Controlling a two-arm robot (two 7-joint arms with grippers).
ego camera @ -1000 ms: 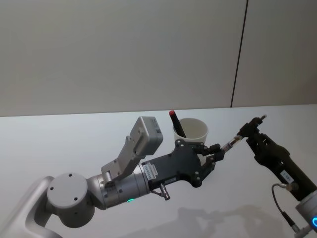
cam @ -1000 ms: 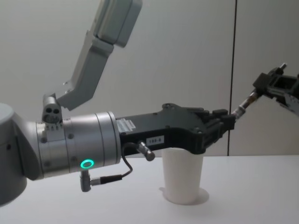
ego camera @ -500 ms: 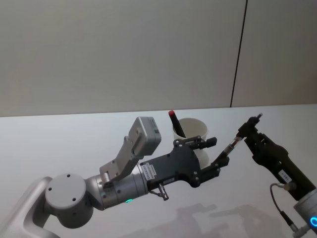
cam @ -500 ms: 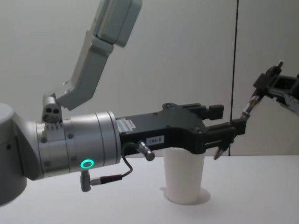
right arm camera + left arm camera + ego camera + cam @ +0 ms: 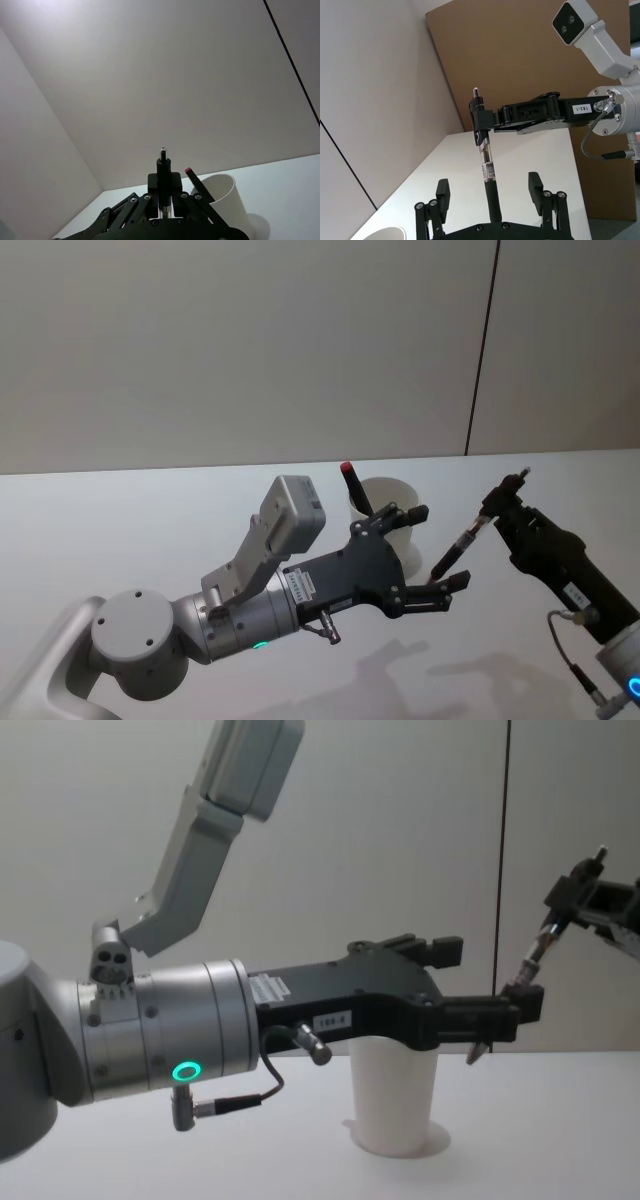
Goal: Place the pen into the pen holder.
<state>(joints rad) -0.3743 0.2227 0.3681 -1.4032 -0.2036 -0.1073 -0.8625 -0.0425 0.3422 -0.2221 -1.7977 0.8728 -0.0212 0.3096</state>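
Since a second ago the left gripper (image 5: 432,551) has let go of the pen (image 5: 457,544) and spread its jaws wide, one finger now above and one below the pen's dark tip. In the left wrist view the pen (image 5: 487,178) runs straight between the parted fingers (image 5: 442,194), touching neither. The right gripper (image 5: 508,502) stays clamped on the pen's upper end, holding it slanted in the air, tip down toward the left gripper. This looks like a handover that was released or reset. Just behind the left gripper stands the cup (image 5: 385,502), upright on the table (image 5: 120,530), already holding a red-capped pen (image 5: 354,486).
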